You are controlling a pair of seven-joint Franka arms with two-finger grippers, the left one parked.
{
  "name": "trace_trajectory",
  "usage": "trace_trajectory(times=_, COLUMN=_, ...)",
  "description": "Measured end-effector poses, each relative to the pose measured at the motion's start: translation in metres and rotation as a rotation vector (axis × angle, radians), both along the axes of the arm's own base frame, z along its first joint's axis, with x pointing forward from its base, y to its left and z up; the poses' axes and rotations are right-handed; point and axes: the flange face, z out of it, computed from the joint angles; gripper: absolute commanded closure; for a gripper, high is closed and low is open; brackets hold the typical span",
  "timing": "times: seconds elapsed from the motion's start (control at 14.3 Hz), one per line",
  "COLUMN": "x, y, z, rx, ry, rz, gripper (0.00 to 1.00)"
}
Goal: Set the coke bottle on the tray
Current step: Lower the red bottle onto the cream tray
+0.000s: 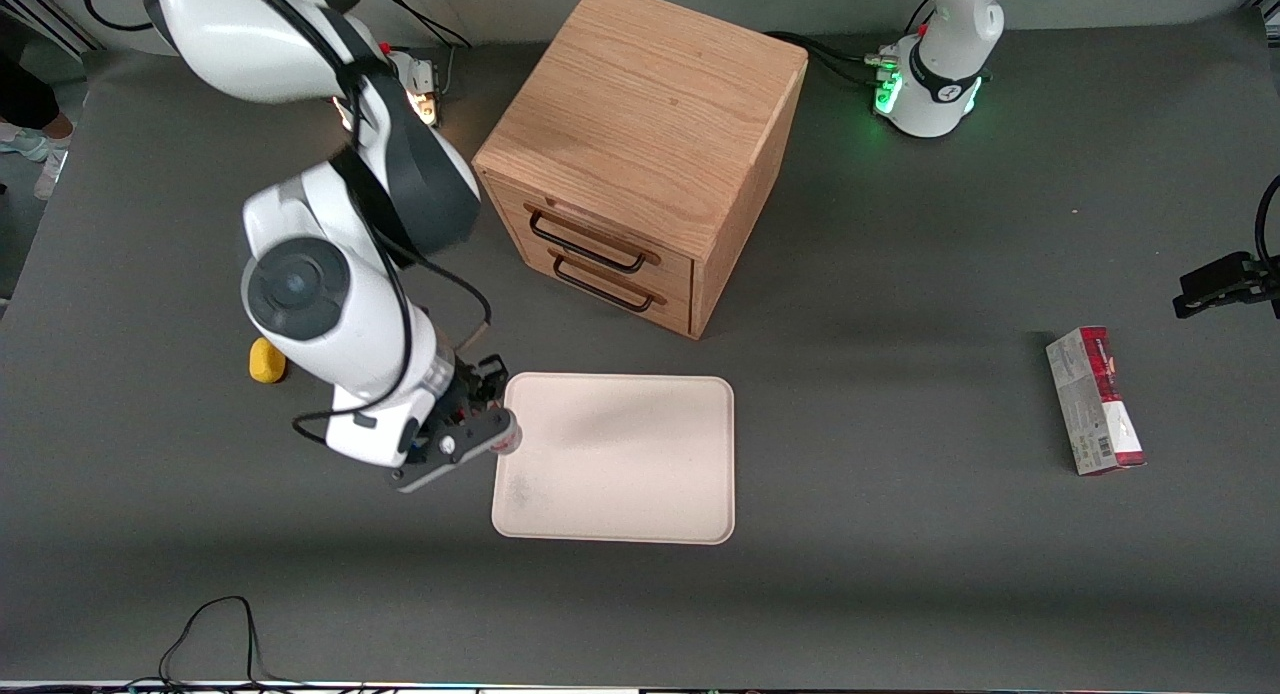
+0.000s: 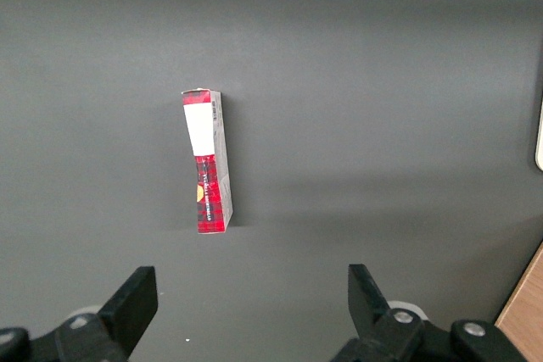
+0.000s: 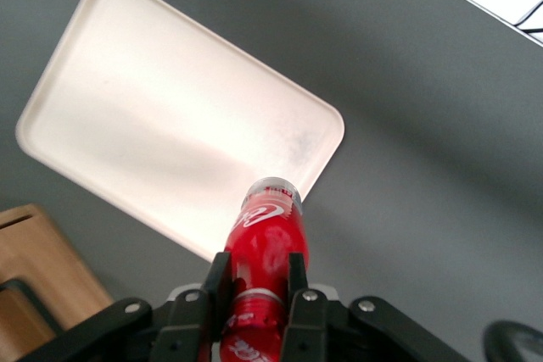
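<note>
My right gripper (image 3: 257, 270) is shut on the red coke bottle (image 3: 265, 247), its two black fingers (image 3: 217, 275) clamped on the bottle's upper body, the clear base pointing away from the wrist. In the front view the gripper (image 1: 478, 436) hangs over the edge of the cream tray (image 1: 640, 474) at the working arm's end. Only the bottle's clear base (image 1: 507, 440) peeks out past the fingers there. The bottle is held above the table, its base over the tray's (image 3: 153, 116) rim near a faint grey smudge.
A wooden two-drawer cabinet (image 1: 640, 154) stands farther from the front camera than the tray. A small yellow object (image 1: 264, 362) lies beside the working arm. A red-and-grey carton box (image 1: 1095, 401) (image 2: 209, 160) lies toward the parked arm's end of the table.
</note>
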Motion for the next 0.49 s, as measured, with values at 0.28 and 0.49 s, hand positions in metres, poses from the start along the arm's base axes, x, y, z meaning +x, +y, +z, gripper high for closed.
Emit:
trace_trajectory(times=0.28, x=0.012, y=0.007, z=-0.048, rx=-0.005, ry=0.004, rz=0.006, gripper=1.0)
trace_trajectory(times=0.49, x=0.019, y=0.009, z=-0.079, rx=-0.005, ry=0.007, rz=0.03, gripper=1.0)
